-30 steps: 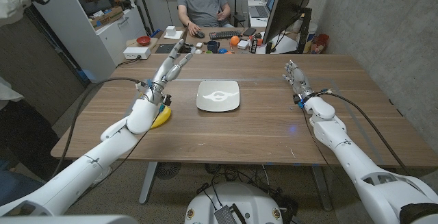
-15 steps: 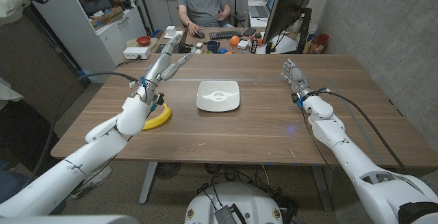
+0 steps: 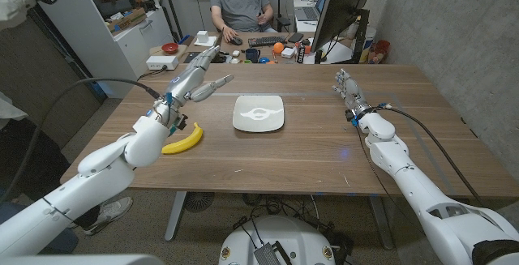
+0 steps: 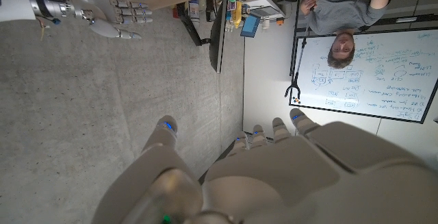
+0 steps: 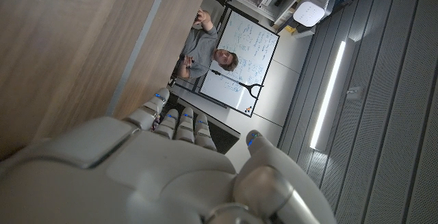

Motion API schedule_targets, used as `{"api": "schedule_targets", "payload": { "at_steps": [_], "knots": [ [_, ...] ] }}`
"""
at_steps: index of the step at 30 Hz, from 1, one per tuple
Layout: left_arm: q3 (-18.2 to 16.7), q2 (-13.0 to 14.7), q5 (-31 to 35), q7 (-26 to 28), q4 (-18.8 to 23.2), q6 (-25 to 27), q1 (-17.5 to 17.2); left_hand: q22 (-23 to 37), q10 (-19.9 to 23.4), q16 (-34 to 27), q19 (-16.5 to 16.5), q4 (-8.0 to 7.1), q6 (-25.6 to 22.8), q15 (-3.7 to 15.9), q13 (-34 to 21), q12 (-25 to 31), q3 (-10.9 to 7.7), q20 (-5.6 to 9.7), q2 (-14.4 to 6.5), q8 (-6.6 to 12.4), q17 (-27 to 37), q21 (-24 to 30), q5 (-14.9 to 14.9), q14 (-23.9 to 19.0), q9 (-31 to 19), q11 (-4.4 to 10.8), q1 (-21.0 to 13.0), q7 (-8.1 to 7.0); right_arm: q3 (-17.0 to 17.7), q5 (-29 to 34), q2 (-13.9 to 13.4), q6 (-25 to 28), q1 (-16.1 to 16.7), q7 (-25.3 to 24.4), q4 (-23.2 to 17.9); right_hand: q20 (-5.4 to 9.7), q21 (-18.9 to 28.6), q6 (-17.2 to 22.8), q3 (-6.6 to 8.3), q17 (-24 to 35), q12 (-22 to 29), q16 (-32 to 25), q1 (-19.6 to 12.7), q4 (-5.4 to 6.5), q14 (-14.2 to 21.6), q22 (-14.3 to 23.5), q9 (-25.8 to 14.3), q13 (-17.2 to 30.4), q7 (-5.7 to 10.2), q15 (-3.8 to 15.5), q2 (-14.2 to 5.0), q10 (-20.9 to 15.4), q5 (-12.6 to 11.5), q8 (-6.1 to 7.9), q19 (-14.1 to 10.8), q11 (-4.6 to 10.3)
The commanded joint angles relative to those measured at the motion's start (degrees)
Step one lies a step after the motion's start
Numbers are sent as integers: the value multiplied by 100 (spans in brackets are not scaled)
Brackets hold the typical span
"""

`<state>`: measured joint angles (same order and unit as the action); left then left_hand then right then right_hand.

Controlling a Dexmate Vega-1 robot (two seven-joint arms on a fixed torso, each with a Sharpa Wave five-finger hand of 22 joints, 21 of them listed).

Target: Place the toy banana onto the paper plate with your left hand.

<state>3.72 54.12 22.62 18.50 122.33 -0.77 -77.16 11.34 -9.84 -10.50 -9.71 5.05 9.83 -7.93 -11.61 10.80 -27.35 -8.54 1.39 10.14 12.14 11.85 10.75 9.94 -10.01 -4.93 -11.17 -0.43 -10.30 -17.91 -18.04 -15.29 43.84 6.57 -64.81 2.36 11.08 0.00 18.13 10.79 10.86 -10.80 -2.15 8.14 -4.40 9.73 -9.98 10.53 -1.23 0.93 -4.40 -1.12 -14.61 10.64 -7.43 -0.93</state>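
Over on your left, the toy banana (image 3: 183, 140) sits on the desk (image 3: 308, 147), well short of the paper plate (image 3: 259, 113). Your left hand (image 3: 195, 77) is raised beyond it, fingers spread and empty, so you're pre-grasp: draw the hand back to the left, still open.

Wood, plastic and paper

By the glossy white plastic left arm (image 3: 192, 80), a smooth yellow banana (image 3: 183, 140) lies on the matt wood-grain table (image 3: 308, 151); the plate (image 3: 259, 113) beyond looks matt white.
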Motion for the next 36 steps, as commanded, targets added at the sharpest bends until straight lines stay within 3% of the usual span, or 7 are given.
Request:
{"api": "schedule_targets", "payload": {
  "at_steps": [1, 7, 9, 13, 24, 32, 36],
  "knots": [
    [-1326, -199, 559, -604, 1143, 1150, -1502, 20, -822, -18, -50, -34, 718, -112, -25, 21, 63, -181, 35, -2, 21, 7, -14, 814, -18, -139, 80, 4, -23, -22, 0, 17, -56, 84, 131, -7, 40, -4, 4, 8, 29, -28, -34, -20, -26, 30, -28, 26, -61, 15, -103, -32, -27, 12, -49, -19],
    [-1373, -545, 1120, -808, 1382, 2064, -1660, 22, -738, -83, 48, -46, 691, -175, -21, 85, 92, -301, 33, 30, 21, 57, -6, 704, -18, -243, 125, 71, -86, 16, 40, -24, -108, 155, 178, -6, 39, -3, 1, 8, 28, -28, -36, -21, -26, 29, -28, 26, -62, 14, -101, -31, -28, 13, -49, -20],
    [-1348, -653, 1287, -434, 1197, 1864, -1674, 22, -711, -99, 75, -42, 661, -177, -20, 101, 94, -320, 29, 45, 19, 69, -3, 665, -19, -251, 124, 103, -106, 40, 38, -40, -115, 169, 184, -6, 40, -3, 0, 8, 26, -27, -36, -21, -27, 29, -28, 26, -62, 9, -100, -27, -28, 13, -50, -18],
    [-1272, -591, 1725, -522, 1167, 2105, -1686, 18, -422, -165, 233, 28, 429, -73, -19, 228, 60, -239, -40, 122, -2, 130, 7, 457, -19, -59, 32, 46, -90, 18, 54, -44, -105, 172, 187, -5, 40, -7, -1, 8, 25, -27, -36, -21, -27, 29, -28, 26, -63, 16, -99, -23, -28, 11, -51, -17],
    [-1246, -658, 1687, -744, 1056, 2182, -1537, 14, -394, -168, 289, 98, 379, -37, -21, 239, 20, -177, -92, 127, -13, 148, 10, 409, -21, -21, -74, -51, -46, -8, 30, -75, -20, 178, 164, -5, 39, -10, -5, 8, 25, -27, -40, -24, -25, 29, -28, 26, -60, 10, -97, -23, -29, 11, -52, -24],
    [-1061, -426, 1745, -1270, 985, 2574, -1321, -4, -57, -250, 677, 227, 272, 79, -18, 357, 32, -218, -33, 129, -34, 271, 6, 67, -20, 66, -213, -175, -51, 7, -7, -120, 13, 184, 92, -5, 39, -13, -8, 7, 27, -26, -44, -28, -25, 29, -28, 27, -63, 11, -94, -28, -30, 10, -54, -28],
    [-833, -359, 1808, -1234, 786, 2748, -1141, -10, -68, -245, 723, 249, 226, 92, -15, 346, 41, -240, -9, 138, -40, 279, 9, 48, -18, 75, -236, -225, -64, 20, -14, -144, 4, 184, 97, -7, 39, -12, -10, 6, 27, -26, -46, -29, -22, 29, -28, 27, -66, 9, -93, -30, -30, 10, -55, -27]
  ]
}}
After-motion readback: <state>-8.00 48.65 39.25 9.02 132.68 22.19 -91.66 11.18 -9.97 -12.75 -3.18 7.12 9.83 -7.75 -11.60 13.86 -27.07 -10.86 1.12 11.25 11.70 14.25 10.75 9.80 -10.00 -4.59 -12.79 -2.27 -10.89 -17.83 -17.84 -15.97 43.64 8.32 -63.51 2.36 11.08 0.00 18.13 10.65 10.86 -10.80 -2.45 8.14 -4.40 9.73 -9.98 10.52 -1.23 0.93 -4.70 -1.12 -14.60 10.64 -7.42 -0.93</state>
